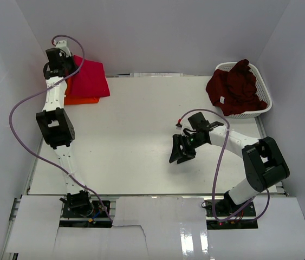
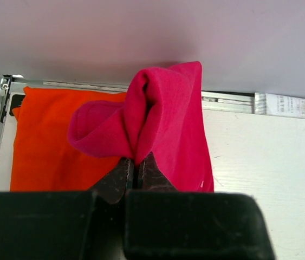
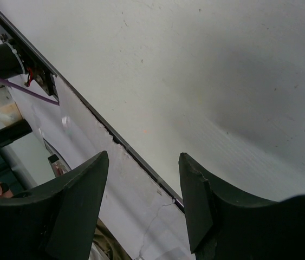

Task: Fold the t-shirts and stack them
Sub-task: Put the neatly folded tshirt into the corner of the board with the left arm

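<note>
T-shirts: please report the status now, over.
Left gripper shut on red t-shirt, atop orange t-shirt. Right gripper open, empty, above table. Maroon t-shirt crumpled in basket. No obstruction seen.

Ahead of the left claw (image 2: pixel 136 169), the bunched crimson t-shirt (image 2: pixel 166 122) hides part of the orange t-shirt (image 2: pixel 41 143), whose near edge the claw's body covers.
</note>
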Tool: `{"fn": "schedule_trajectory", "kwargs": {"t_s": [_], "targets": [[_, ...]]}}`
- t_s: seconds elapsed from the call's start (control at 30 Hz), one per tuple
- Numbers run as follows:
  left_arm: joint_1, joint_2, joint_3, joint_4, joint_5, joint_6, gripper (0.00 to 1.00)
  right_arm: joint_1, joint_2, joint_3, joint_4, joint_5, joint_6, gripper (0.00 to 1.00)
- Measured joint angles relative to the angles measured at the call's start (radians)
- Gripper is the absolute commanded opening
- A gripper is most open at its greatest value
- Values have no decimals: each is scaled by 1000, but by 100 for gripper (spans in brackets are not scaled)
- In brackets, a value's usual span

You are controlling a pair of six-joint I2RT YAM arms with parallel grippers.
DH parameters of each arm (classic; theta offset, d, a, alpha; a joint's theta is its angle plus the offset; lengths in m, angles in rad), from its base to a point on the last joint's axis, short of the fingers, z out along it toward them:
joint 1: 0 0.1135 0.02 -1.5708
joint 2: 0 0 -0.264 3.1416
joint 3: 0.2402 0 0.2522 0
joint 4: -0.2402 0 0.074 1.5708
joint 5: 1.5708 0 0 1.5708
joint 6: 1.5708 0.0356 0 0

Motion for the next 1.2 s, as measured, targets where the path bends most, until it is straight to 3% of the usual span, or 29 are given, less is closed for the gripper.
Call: {"fn": "schedule_trajectory", "kwargs": {"t_s": [0.4, 1.2], "targets": [[2, 0, -47, 37, -45, 31, 0, 39, 20, 40, -1, 2, 20, 61], [3, 20, -235, 307, -296, 140, 0, 68, 92, 98, -39, 0, 31, 61]]}}
